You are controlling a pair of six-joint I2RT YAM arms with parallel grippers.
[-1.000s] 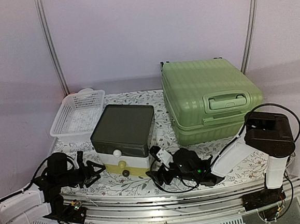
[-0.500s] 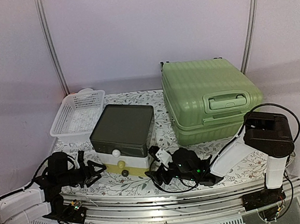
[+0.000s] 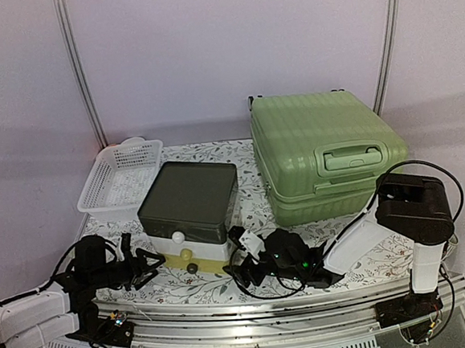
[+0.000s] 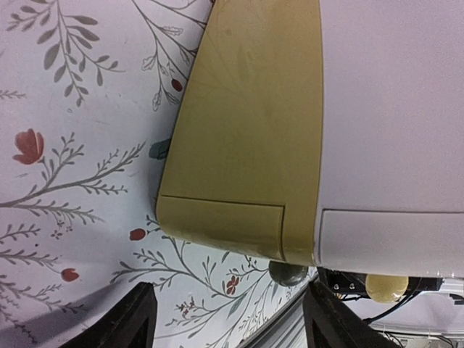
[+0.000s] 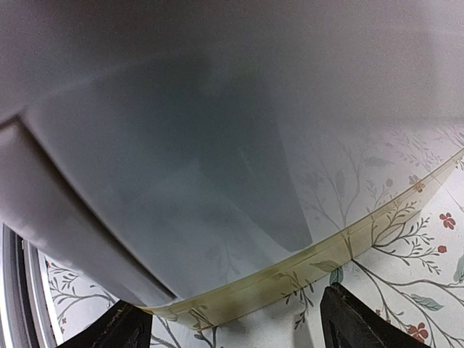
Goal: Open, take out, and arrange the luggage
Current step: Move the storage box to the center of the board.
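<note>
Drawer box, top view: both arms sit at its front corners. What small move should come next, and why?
Probably press the left gripper and right gripper inward and slide the drawer box left: both jaws stand open and empty, and the box sits close beside the closed luggage.

Nothing legible from where I stand; no lettering, brand, label or number shows on the luggage (image 3: 310,136), the drawer box (image 3: 190,197), the basket (image 3: 97,187) or the flowered cloth (image 3: 254,208).
</note>
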